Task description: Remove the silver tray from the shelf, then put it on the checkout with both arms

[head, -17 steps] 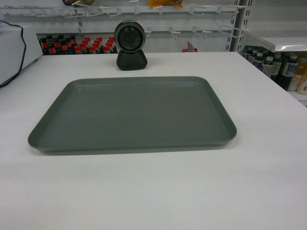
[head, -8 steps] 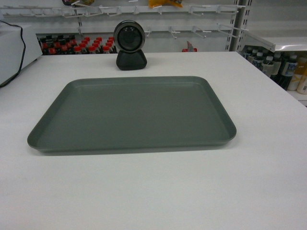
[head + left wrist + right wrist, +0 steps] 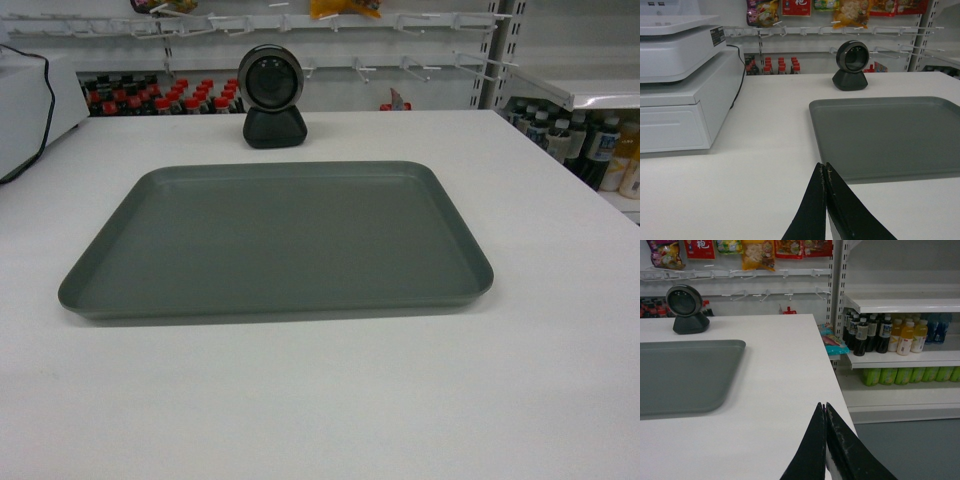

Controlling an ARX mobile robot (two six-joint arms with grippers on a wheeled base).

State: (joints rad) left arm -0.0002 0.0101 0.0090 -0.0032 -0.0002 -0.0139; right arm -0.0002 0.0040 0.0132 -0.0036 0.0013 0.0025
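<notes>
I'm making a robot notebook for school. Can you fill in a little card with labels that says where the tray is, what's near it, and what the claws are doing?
tray: silver tray lies flat on the checkout, empty
behind tray: round scanner, apart from it
left of tray: white register
left claw: shut, holding nothing, off the tray
right claw: shut, holding nothing, off the tray
right side: shelf of drink bottles

A white cash register [image 3: 675, 80] sits at the tabletop's left edge, a black cable [image 3: 737, 80] trailing down its side. Behind the far edge stand red-capped bottles [image 3: 160, 97], with snack packets [image 3: 805, 7] hanging above. Drink bottles [image 3: 890, 335] fill shelving beyond the right edge.
</notes>
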